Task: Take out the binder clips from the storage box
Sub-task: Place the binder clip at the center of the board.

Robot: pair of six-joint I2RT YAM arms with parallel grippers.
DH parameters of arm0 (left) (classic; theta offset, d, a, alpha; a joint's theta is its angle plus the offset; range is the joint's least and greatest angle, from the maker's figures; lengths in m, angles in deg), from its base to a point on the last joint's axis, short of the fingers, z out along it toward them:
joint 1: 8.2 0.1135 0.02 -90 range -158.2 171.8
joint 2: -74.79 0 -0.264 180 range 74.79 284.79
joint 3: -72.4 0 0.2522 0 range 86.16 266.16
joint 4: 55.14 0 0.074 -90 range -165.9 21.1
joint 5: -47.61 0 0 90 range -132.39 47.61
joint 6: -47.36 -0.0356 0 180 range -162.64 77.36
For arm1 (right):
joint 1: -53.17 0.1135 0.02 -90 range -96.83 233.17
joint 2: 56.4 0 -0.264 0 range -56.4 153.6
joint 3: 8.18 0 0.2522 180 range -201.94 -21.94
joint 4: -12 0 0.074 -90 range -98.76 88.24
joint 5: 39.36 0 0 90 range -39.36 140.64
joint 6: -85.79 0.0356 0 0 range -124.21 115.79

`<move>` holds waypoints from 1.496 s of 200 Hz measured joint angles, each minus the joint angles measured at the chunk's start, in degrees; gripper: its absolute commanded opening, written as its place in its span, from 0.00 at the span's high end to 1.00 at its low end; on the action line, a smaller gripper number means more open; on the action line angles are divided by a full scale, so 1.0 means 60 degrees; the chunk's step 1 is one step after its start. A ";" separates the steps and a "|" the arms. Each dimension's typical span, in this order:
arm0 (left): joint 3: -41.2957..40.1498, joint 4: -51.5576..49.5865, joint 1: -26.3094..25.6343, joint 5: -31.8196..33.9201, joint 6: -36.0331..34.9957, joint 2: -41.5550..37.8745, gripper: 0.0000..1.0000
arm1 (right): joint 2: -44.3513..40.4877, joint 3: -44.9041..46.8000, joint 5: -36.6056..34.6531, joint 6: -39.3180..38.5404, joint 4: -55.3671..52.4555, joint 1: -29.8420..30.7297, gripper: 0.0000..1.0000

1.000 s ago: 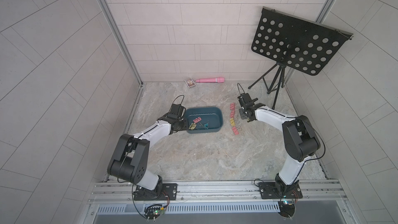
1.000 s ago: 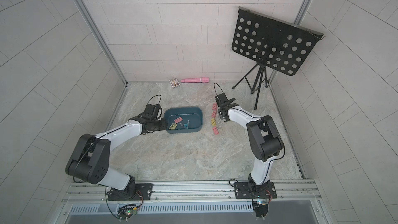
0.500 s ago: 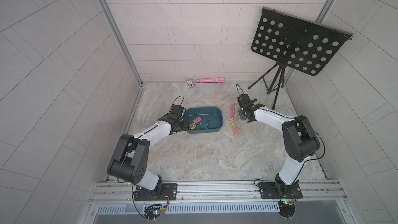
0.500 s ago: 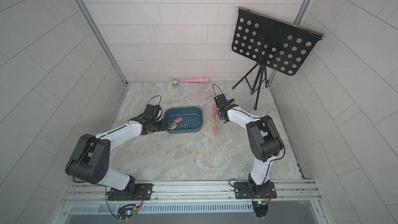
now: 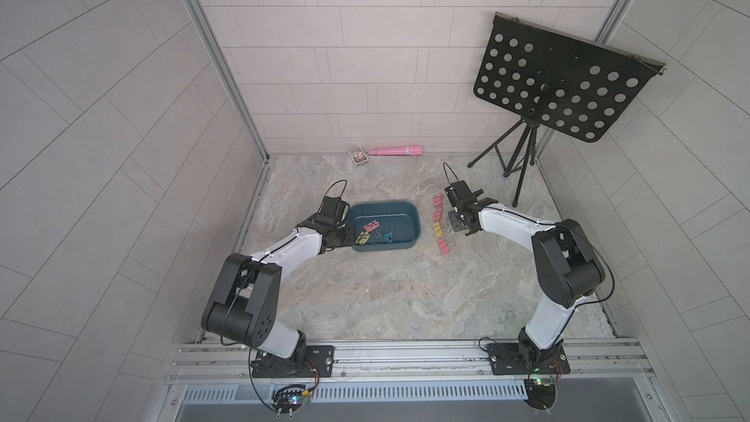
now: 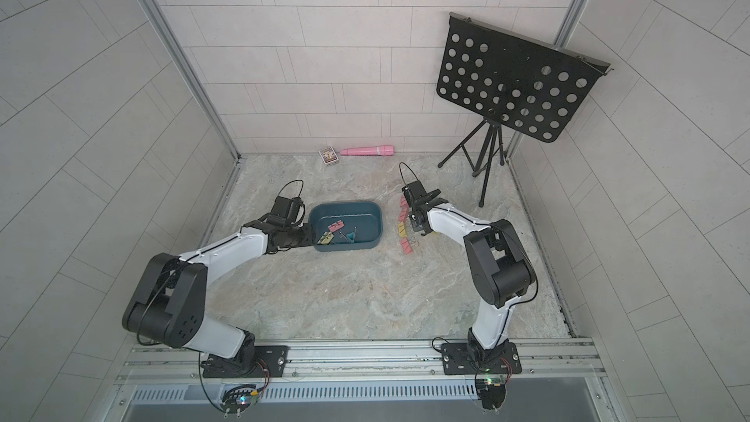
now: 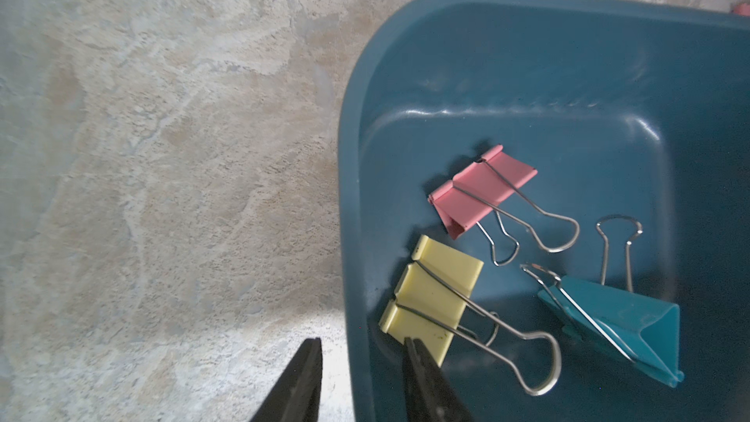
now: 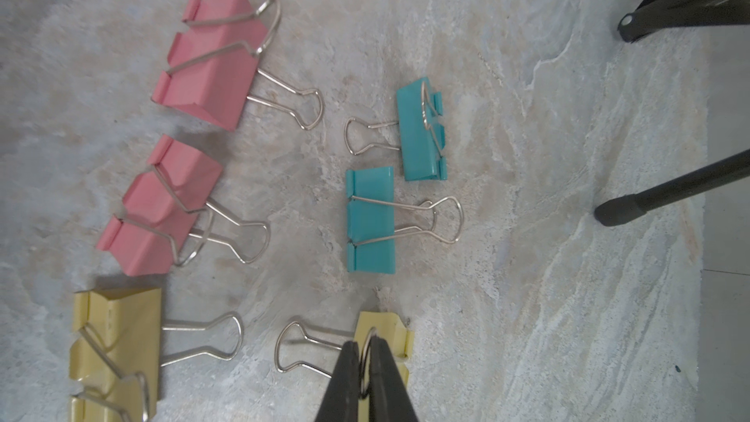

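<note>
The dark teal storage box (image 5: 383, 205) (image 6: 345, 204) sits mid-floor. A pink binder clip (image 7: 479, 192), a yellow one (image 7: 438, 294) and a teal one (image 7: 621, 318) lie inside it. My left gripper (image 7: 361, 343) (image 5: 350, 236) straddles the box's near wall (image 7: 349, 156), one finger outside and one inside by the yellow clip, open around that wall. Several clips lie on the floor right of the box (image 5: 438, 217). My right gripper (image 8: 363, 345) (image 5: 452, 223) is shut on the upright wire handle of a yellow clip (image 8: 385, 328), which rests on the floor.
Pink clips (image 8: 211, 66), teal clips (image 8: 371, 221) and another yellow clip (image 8: 117, 330) lie around the right gripper. The black music stand's tripod (image 5: 523, 156) stands behind, one foot (image 8: 617, 213) close by. A pink cylinder (image 5: 395, 151) and a small card box (image 5: 358, 155) lie along the back wall.
Almost nothing: the right wrist has shifted slightly beside the row of clips. The left arm and the box have stayed still.
</note>
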 measured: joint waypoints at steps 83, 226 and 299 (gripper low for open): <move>-0.0029 0.0011 0.0000 0.0000 0.0004 0.0000 0.59 | -0.0288 0.0291 0.0149 0.0098 -0.0087 0.0044 0.87; -0.0040 0.0025 0.0000 0.0000 0.0004 0.0000 0.59 | -0.0430 0.0324 0.0506 0.0175 -0.0310 0.0168 0.86; -0.0040 0.0022 0.0000 0.0004 0.0004 0.0000 0.59 | -0.0987 0.0175 0.0641 0.0120 -0.0809 0.0168 0.80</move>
